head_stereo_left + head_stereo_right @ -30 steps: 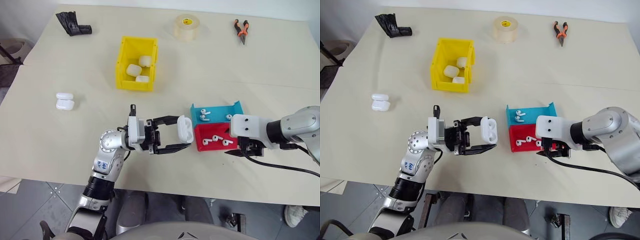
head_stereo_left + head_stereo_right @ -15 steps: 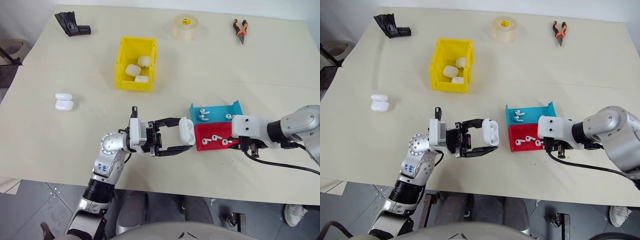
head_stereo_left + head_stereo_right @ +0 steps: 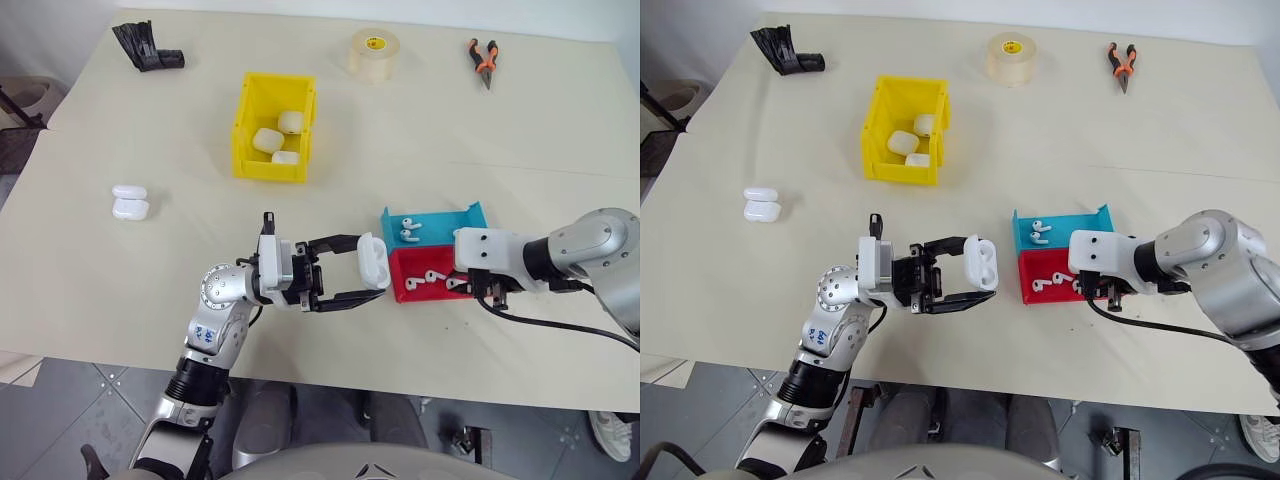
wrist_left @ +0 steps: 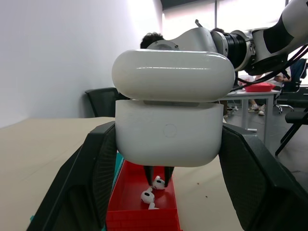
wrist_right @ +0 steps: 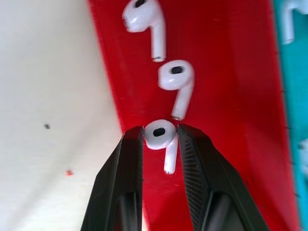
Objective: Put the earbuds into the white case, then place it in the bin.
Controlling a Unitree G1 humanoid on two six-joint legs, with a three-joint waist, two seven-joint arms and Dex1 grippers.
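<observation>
right pincer (image 5: 160, 137) tips inside red tray (image 3: 412, 293)

The white case (image 4: 169, 129) looks like glossy, smooth plastic, with soft highlights on its rounded lid; the earbuds (image 5: 163, 139) share that shiny white plastic finish; the red tray (image 5: 226, 86) under them is smooth plastic with a mild sheen, and its front wall shows a fine ribbed texture in the left wrist view; the blue tray (image 3: 440, 222) and the yellow bin (image 3: 272, 140) appear to be the same hard moulded plastic; the table (image 3: 130, 280) has a matt, pale beige surface; the right gripper (image 5: 161, 139) has black fingers with finely ribbed, matt inner faces; the tape roll (image 3: 374, 53) looks translucent and slightly glossy.
</observation>
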